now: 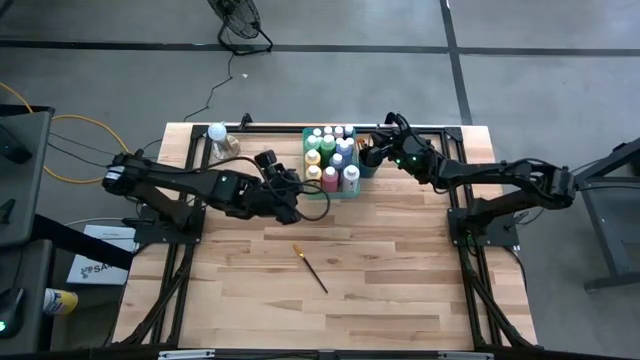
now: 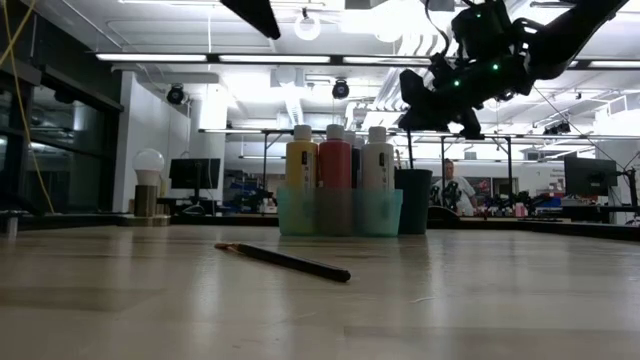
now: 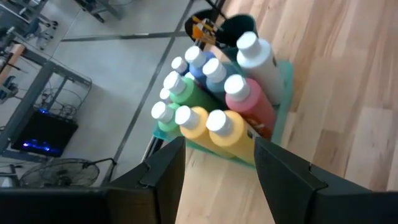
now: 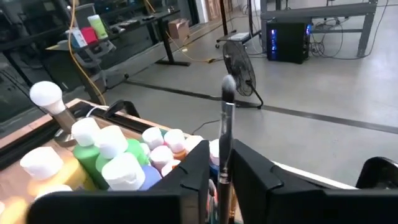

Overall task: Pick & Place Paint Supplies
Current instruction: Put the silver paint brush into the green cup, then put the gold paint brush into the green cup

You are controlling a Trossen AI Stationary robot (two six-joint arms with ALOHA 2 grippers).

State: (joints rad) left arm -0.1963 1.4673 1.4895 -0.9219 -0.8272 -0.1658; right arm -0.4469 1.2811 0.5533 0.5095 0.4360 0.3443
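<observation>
Several white-capped paint bottles (image 1: 330,160) stand in a teal tray (image 3: 283,93) at the table's far middle; a dark cup (image 2: 412,200) stands at the tray's right. One dark-handled paintbrush (image 1: 310,268) lies flat on the table, nearer the front. My left gripper (image 1: 298,190) is open at the tray's near left corner, and its fingers frame a yellow bottle (image 3: 227,132) without touching it. My right gripper (image 1: 375,152) hovers over the dark cup, shut on a second paintbrush (image 4: 225,118). My right gripper pinches the paintbrush's shaft (image 4: 223,163) between its two fingers, reaching in from the table's right. The brush stands upright across the fingers, with its bristle end (image 4: 227,84) up and clear. Its lower end is hidden behind the gripper.
A metallic object with a white ball top (image 1: 218,140) stands at the table's far left. The wooden table (image 1: 400,290) is bare in front, apart from the lying brush. A fan (image 1: 238,22) stands on the floor beyond the far edge, and a person (image 2: 455,188) is far behind.
</observation>
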